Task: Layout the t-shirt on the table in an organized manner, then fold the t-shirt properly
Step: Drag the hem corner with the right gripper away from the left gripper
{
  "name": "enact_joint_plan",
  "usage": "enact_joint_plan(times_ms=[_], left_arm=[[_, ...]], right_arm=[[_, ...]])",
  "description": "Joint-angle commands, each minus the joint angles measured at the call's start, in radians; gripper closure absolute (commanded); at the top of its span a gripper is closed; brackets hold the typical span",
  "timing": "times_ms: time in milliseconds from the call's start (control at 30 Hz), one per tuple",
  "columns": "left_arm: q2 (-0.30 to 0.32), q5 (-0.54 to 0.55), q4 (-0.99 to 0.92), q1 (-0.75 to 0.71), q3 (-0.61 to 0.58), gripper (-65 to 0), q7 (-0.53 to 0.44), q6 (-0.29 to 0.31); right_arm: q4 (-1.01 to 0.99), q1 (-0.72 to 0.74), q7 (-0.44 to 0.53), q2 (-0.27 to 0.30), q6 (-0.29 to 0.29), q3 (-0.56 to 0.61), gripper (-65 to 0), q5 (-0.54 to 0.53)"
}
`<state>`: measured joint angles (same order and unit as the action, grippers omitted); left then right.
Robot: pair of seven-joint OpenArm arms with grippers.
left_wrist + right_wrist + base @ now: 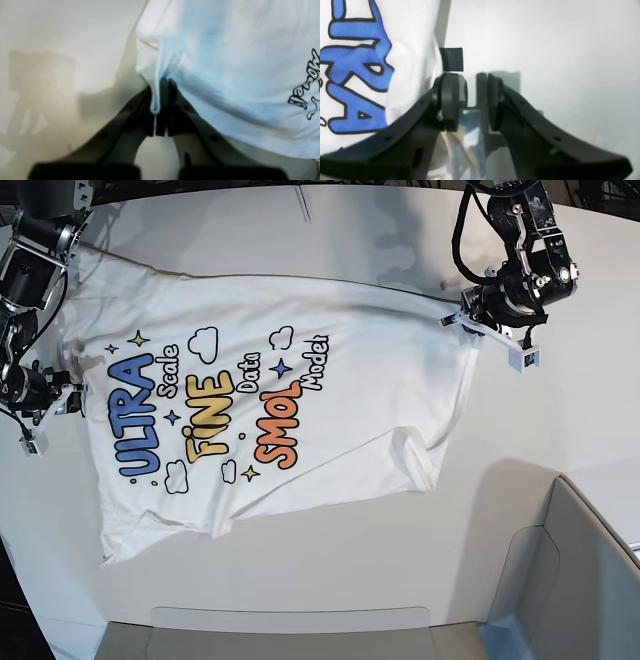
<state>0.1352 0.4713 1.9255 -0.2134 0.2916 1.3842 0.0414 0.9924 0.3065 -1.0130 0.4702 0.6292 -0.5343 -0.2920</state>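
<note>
White printed t-shirt (290, 400) lies spread, print side up, across the middle of the white counter (330, 580), collar end toward the right arm, hem end toward the left arm. Not flat yet: the near hem corner (420, 465) is rucked and curled under, and the near sleeve (125, 540) is bunched.

Cloth looks thin, light and limp. In the left wrist view it drapes and tents up from a single pinch w/ soft creases, so it will likely sag, stretch and drag along the counter rather than hold any shape. Not fragile, but a small pinch may slip.

Left gripper (160, 110): fingers pressed together, pinching a narrow fold of the hem edge, lifted well off the counter.

Right gripper (472, 100): fingers spread, just beside the collar edge, w/ the small black neck tag (451, 59) right ahead of the tips. Some cloth shows beneath the gap, but whether the pads touch it, can't tell; nothing is clamped.

Best holds, by judgement: seams and edges, i.e. hem corners, shoulder seams, collar band, where doubled fabric gives more bite. Pulling opposite ends apart should take out the slack before any fold.
</note>
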Motion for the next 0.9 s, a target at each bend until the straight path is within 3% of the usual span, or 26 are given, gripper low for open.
enact_joint_plan(times_ms=[0, 133, 267, 333, 467, 667, 800, 867], left_arm=[[0.005, 0.004, 0.016, 0.006, 0.004, 0.0, 0.004, -0.001], [0.005, 0.004, 0.016, 0.006, 0.004, 0.0, 0.004, -0.001], [0.005, 0.004, 0.016, 0.004, 0.005, 0.0, 0.004, -0.001], [0.005, 0.004, 0.016, 0.004, 0.005, 0.0, 0.004, -0.001], [0.005, 0.004, 0.016, 0.004, 0.005, 0.0, 0.004, -0.001], [0.004, 0.004, 0.015, 0.009, 0.005, 0.0, 0.004, -0.001], [0.004, 0.004, 0.015, 0.01, 0.005, 0.0, 0.004, -0.001], [0.004, 0.004, 0.015, 0.006, 0.005, 0.0, 0.004, -0.001]], right_arm=[[0.012, 0.006, -0.017, 0.014, 0.017, 0.006, -16.8, 0.003], [0.076, 0.021, -0.073, 0.017, 0.017, 0.009, 0.0, -0.002], [0.311, 0.041, -0.237, 0.011, 0.017, -0.065, 0.0, -0.003], [0.446, 0.006, -0.263, -0.035, 0.017, -0.168, 0.0, -0.003], [0.672, -0.048, -0.228, -0.156, 0.014, -0.389, 0.0, 0.0], [0.822, -0.123, -0.215, -0.279, 0.005, -0.485, 0.0, 0.006], [0.902, -0.132, -0.169, -0.357, -0.131, -0.637, 0.0, 0.0], [0.908, -0.146, -0.168, -0.356, -0.13, -0.625, 0.0, 0.0]])
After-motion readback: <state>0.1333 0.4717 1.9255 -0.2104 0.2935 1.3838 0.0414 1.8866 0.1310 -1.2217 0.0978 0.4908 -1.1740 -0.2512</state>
